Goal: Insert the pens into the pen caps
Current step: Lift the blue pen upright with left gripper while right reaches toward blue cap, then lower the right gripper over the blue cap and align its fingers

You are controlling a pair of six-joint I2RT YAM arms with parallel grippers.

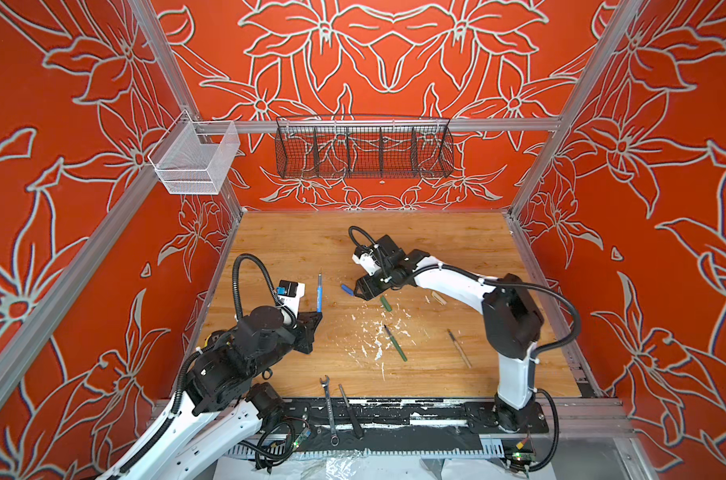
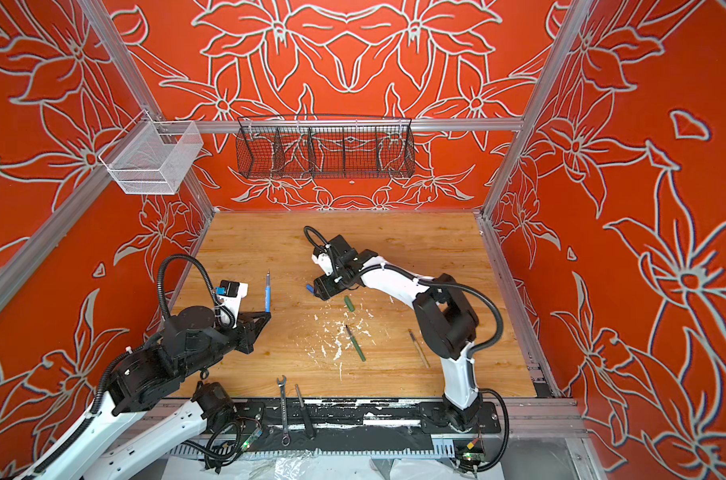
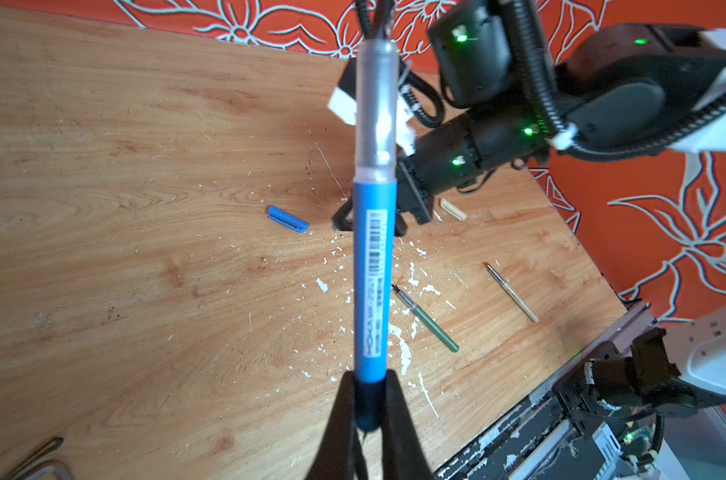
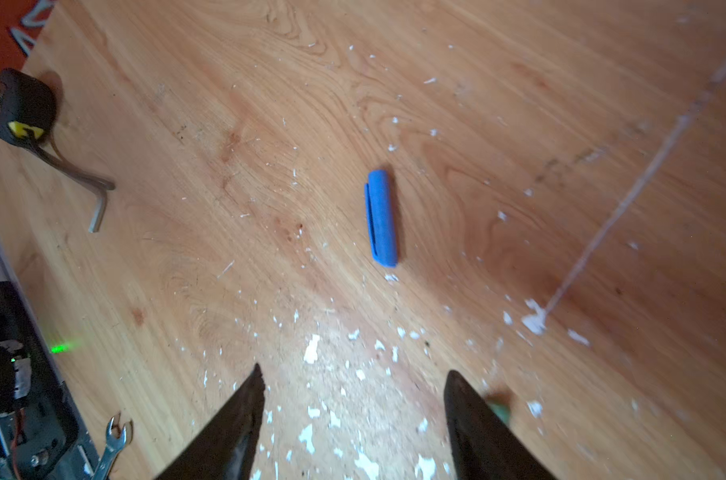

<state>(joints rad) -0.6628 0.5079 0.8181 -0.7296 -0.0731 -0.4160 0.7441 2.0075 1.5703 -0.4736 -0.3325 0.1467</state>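
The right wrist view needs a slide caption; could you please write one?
Open right tool aimed at the blue pen cap lying on the wooden table.

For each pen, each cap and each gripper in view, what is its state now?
blue pen: uncapped, gripped at its rear end.
left gripper: shut on the blue pen.
right gripper: open, empty.
blue cap: loose on the table.
green pen: uncapped, lying on the table.
green cap: loose on the table.
tan pen: uncapped, lying on the table.
tan cap: loose on the table.

Lab robot cell: aluminium frame [image 1: 498,124], backdrop walls [image 1: 62,187], wooden tabletop [image 1: 457,249].
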